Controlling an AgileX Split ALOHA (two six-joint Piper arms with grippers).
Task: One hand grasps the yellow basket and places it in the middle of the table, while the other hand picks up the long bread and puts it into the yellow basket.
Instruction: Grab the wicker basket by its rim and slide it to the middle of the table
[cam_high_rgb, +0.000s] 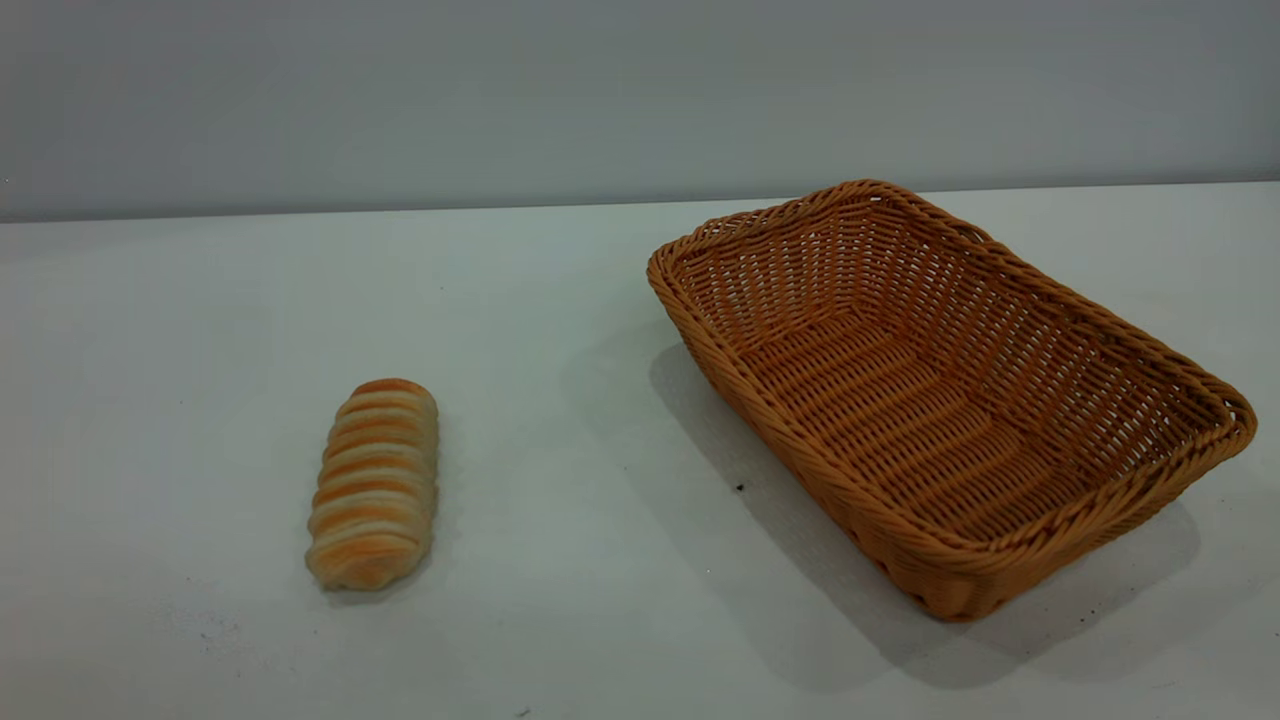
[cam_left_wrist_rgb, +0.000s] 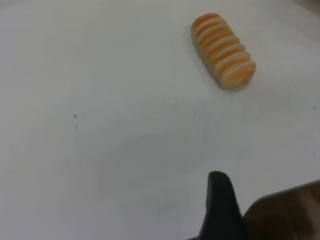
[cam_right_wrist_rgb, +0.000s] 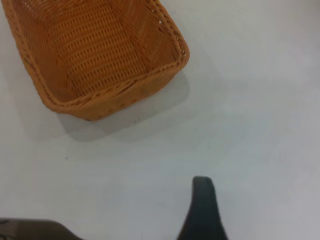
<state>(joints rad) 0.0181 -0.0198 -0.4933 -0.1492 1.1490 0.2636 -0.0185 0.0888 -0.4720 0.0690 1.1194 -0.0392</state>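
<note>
The yellow basket (cam_high_rgb: 940, 400) is an empty orange-tan wicker tray that rests on the right half of the white table (cam_high_rgb: 560, 420), turned at an angle. It also shows in the right wrist view (cam_right_wrist_rgb: 95, 55). The long bread (cam_high_rgb: 375, 482) lies flat on the left half, well apart from the basket, and also shows in the left wrist view (cam_left_wrist_rgb: 223, 50). Neither gripper shows in the exterior view. My left gripper (cam_left_wrist_rgb: 220, 205) hangs above bare table, some way short of the bread. My right gripper (cam_right_wrist_rgb: 202, 210) hangs above bare table, short of the basket's near end.
A grey wall (cam_high_rgb: 640, 90) runs behind the table's far edge. A few dark specks (cam_high_rgb: 739, 487) dot the tabletop between bread and basket. A blurred brown edge (cam_left_wrist_rgb: 290, 210) sits beside my left gripper.
</note>
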